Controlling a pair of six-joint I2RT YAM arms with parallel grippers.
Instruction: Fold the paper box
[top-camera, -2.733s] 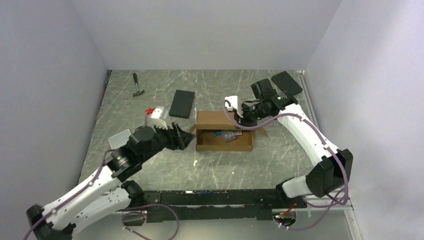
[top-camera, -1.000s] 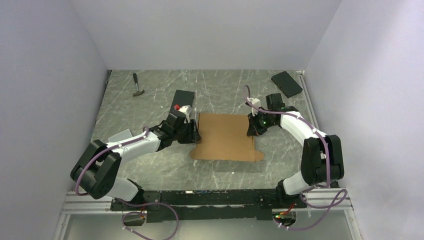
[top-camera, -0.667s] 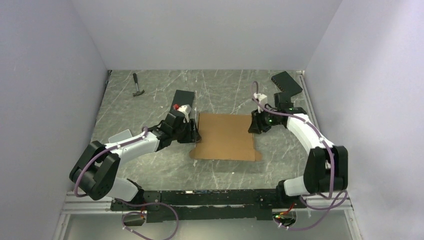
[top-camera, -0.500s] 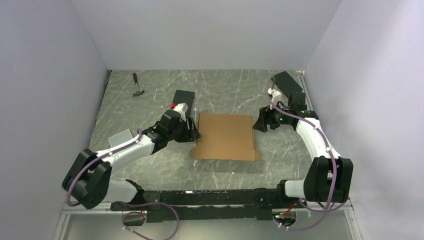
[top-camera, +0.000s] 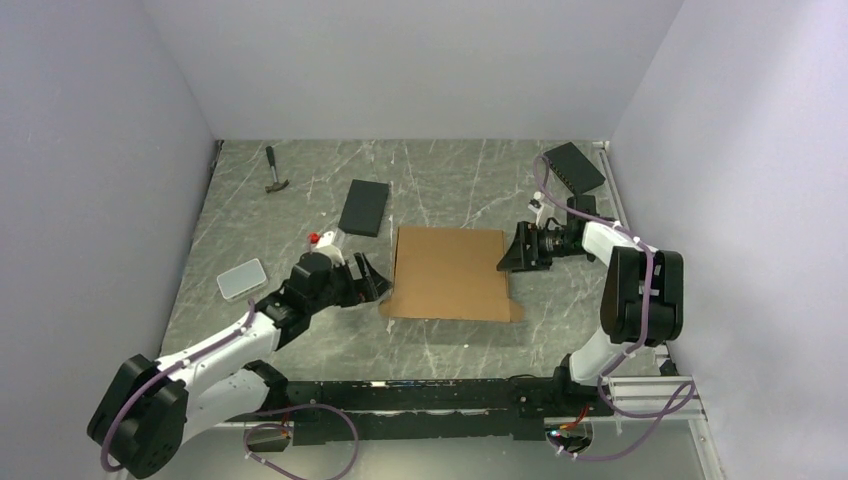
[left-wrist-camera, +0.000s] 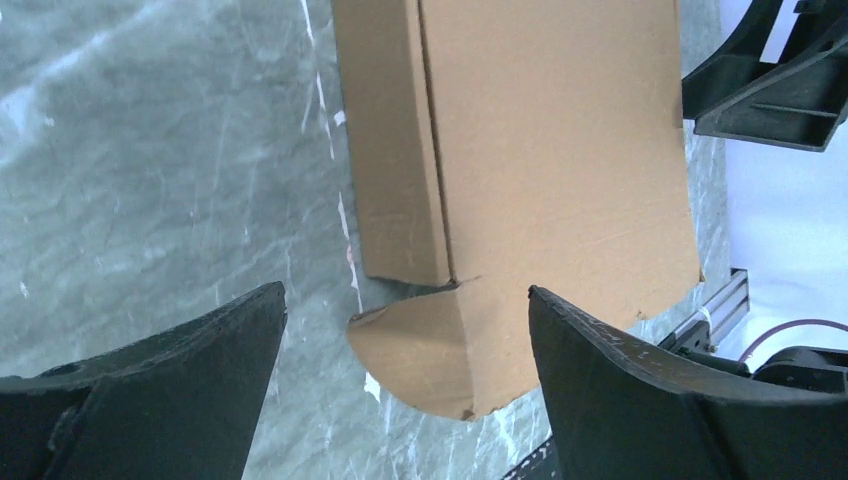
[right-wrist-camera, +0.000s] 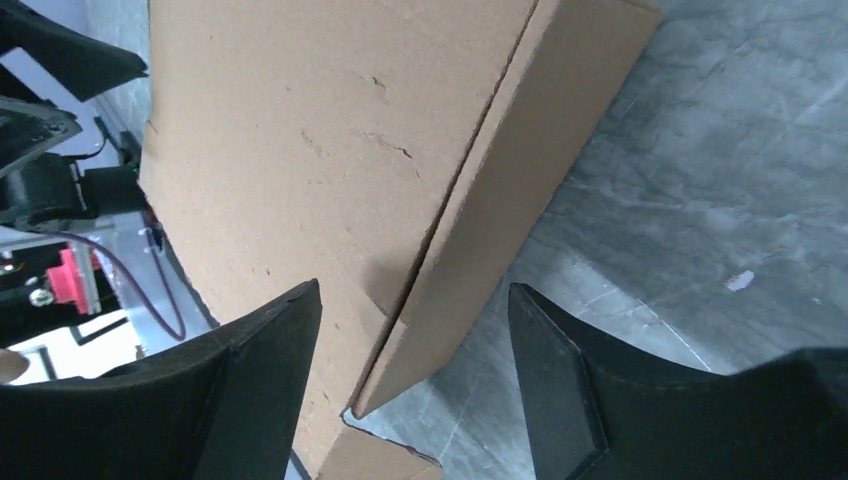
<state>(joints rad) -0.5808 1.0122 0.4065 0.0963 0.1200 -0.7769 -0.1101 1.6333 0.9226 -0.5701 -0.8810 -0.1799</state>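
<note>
The plain brown corrugated cardboard box (top-camera: 450, 272) lies flat and closed on the grey marbled table (top-camera: 440, 345), lid side up, between the two grippers. A rounded cardboard flap (left-wrist-camera: 420, 360) sticks out from under the box corner nearest the left gripper (top-camera: 368, 280). In the left wrist view the left gripper (left-wrist-camera: 400, 330) has its jaws spread wide with nothing between them; the box's side wall and that flap sit just ahead of the fingertips (left-wrist-camera: 262, 305), apart from them. The right gripper (top-camera: 508, 255) sits at the opposite side wall of the box, jaws also wide apart and gripping nothing; the right wrist view has the lid seam and side wall framed between its fingers (right-wrist-camera: 300, 300), and contact cannot be judged. A flat black rectangular box (top-camera: 363, 207) lies beyond the left gripper, a small hammer (top-camera: 275, 172) farther off. A pale flat rectangular tray (top-camera: 241, 278) rests outboard of the left arm. A second black box (top-camera: 573, 167) lies behind the right wrist.
</note>
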